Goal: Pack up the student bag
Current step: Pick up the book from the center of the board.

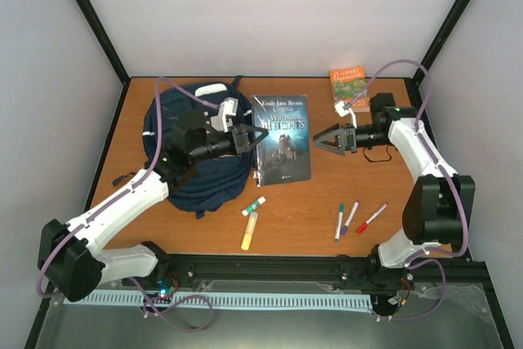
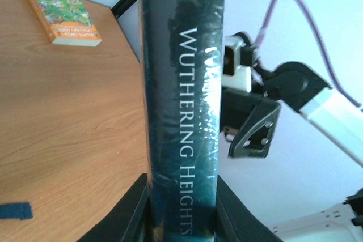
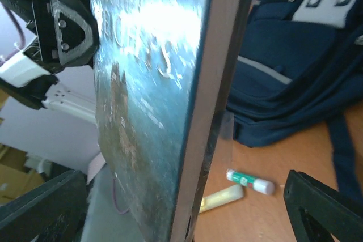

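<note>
The navy student bag [image 1: 189, 171] lies at the left of the table, under my left arm; it also shows in the right wrist view [image 3: 295, 66]. My left gripper [image 1: 247, 138] is shut on the spine edge of a dark teal book, "Wuthering Heights" [image 1: 283, 138], and its fingers clamp the spine in the left wrist view [image 2: 181, 208]. The book [image 3: 147, 100] looks raised off the table. My right gripper [image 1: 320, 140] is open at the book's right edge, its jaws wide on both sides of the book's page edge [image 3: 184, 196] without touching it.
An orange paperback [image 1: 348, 87] lies at the back right, also in the left wrist view [image 2: 59, 7]. A glue stick [image 1: 253, 206] and a yellow highlighter [image 1: 249, 230] lie in front of the bag. Three markers [image 1: 350, 218] lie at the front right.
</note>
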